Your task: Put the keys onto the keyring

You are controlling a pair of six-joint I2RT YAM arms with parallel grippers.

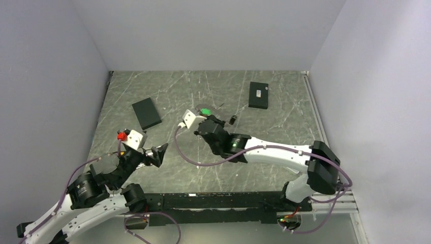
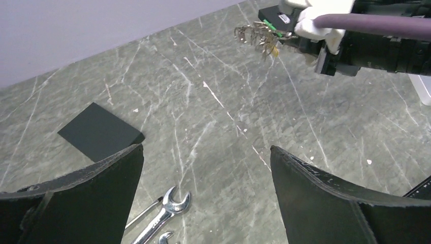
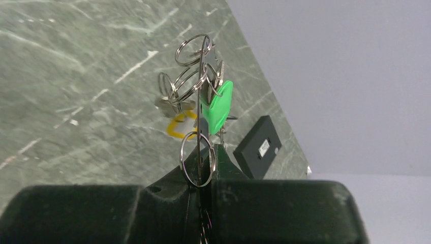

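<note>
Right gripper [image 3: 203, 184] pinching keyring [image 3: 204, 76] upright so keys [image 3: 218, 108] are dangling clear; your left gripper [image 2: 205, 152] hanging wide open, free for threading.

With twelve o'clock at the back wall [image 1: 203, 35] in the top view, the tabletop [image 1: 203, 178] lies bare between the two arms, a wide lane. The right tool [image 1: 206, 118], clamped on the keyring [image 1: 206, 111], has a small black tag [image 1: 233, 120] near at its three o'clock. A black box [image 1: 258, 95] lies farther off at two, and a flat dark block [image 1: 146, 113] sits well apart at nine. The left tool [image 1: 161, 152], jaws spread, has that block at its twelve and wrenches [image 2: 167, 211] on the tabletop just below its fingers. The right forearm [image 1: 274, 152] bars the four o'clock side. The left wall [image 1: 45, 91] and right wall [image 1: 376, 91] close nine and three.
</note>
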